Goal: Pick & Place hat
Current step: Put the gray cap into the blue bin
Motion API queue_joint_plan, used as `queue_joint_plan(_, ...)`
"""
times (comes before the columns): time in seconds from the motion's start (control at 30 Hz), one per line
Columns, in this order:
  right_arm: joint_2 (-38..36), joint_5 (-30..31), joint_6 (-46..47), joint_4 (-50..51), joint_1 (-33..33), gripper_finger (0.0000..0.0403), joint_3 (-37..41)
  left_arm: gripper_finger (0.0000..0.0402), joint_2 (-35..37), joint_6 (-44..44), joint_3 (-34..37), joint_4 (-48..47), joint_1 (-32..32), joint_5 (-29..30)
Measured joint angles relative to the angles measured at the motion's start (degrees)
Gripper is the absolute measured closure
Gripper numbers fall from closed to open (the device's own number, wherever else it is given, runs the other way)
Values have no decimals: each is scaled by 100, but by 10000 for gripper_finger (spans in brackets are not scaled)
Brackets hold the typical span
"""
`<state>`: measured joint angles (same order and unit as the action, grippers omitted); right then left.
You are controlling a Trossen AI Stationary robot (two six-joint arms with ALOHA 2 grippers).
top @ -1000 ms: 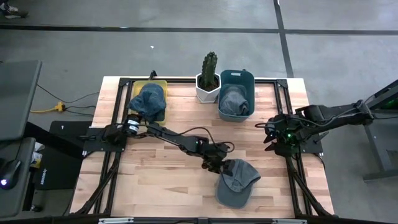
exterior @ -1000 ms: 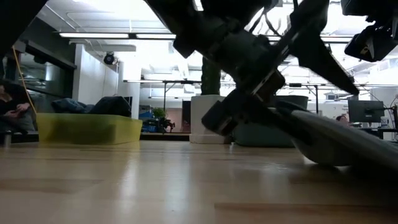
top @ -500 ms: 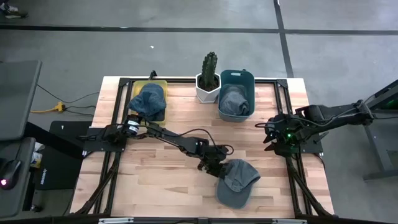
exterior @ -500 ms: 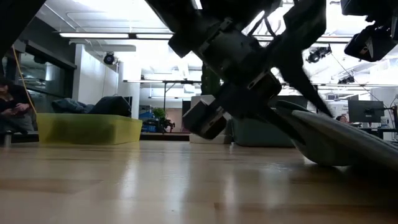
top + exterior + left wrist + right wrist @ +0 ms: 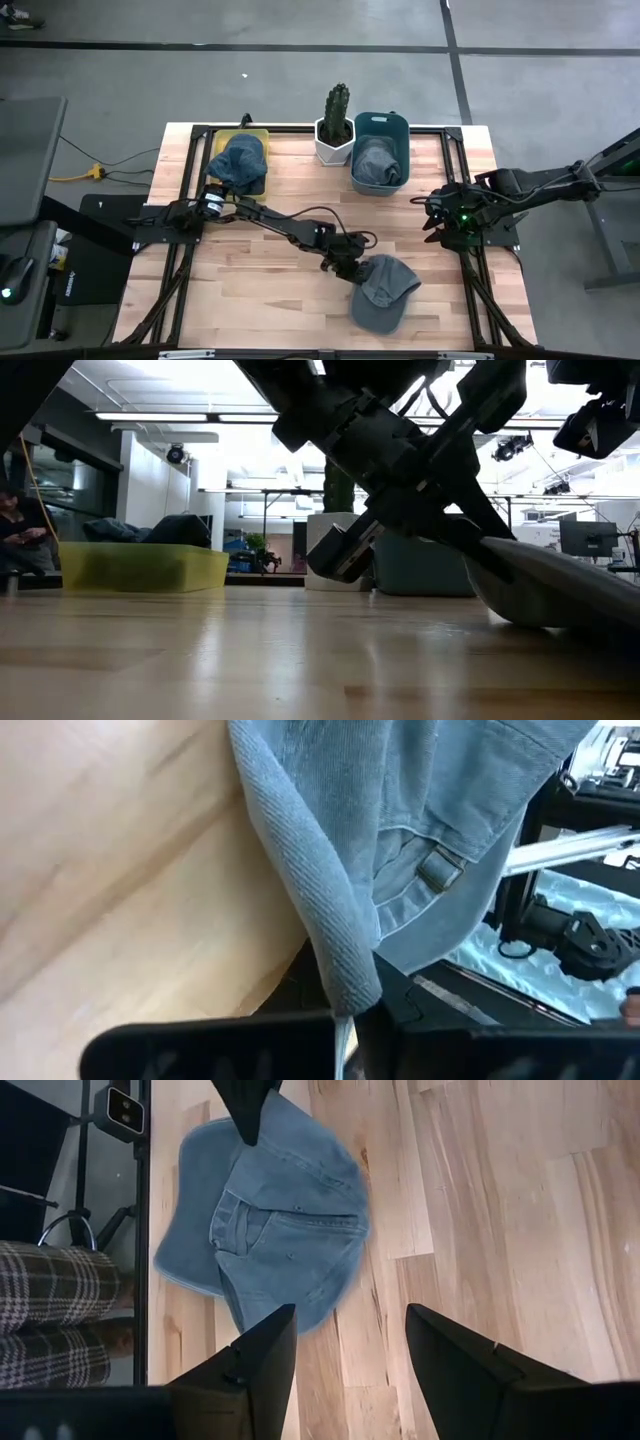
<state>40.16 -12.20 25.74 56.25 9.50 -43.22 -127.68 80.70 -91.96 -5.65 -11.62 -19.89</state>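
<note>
The left gripper (image 5: 352, 271) is clenched on the edge of the denim hat (image 5: 384, 291) — near side of the table (image 5: 250, 280); the right gripper (image 5: 432, 222) waits at the right, fingers spread.

Left gripper (image 5: 352, 271), wide apart a second ago, now clamped on the hat (image 5: 384, 291) edge.

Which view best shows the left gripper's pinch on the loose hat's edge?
The left wrist view: the hat has its ribbed edge running down between the shut fingers. The high view shows the left gripper at the hat's edge, but small. The low view shows only a dark arm against the brim. The right wrist view shows the whole hat and several dark fingertips.
</note>
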Motion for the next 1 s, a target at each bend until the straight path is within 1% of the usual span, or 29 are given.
queue_joint_plan(0.27, 0, -14, -7, 0, 0, 219, 0, 401, 133, -577, 4, -55, -2, 654)
queue_joint_plan(0.4, 0, -14, -2, 0, 0, 219, 0, 401, 293, -887, -80, -268, -2, 823)
queue_joint_plan(0.5, 0, -14, -23, -2, 0, 219, 0, 401, 408, -1387, -417, -1177, -36, 948)
queue_joint_plan(0.63, 0, -7, -281, -160, 0, 219, 0, 402, 447, -2272, -1228, -2499, -115, 1357)
queue_joint_plan(0.7, 0, 58, -408, -353, -1, 219, 0, 401, 446, -2727, -1639, -2961, -162, 1594)
queue_joint_plan(0.8, 0, 234, -619, -621, 0, 219, 0, 401, 448, -3161, -2108, -3273, -241, 1990)
queue_joint_plan(0.9, 0, 388, -863, -745, 0, 219, -17, 401, 450, -3333, -2370, -3629, -281, 2451)
queue_joint_plan(1.0, 9, 797, -1150, -714, -2, 219, -209, 401, 450, -3399, -2555, -3945, -275, 2619)
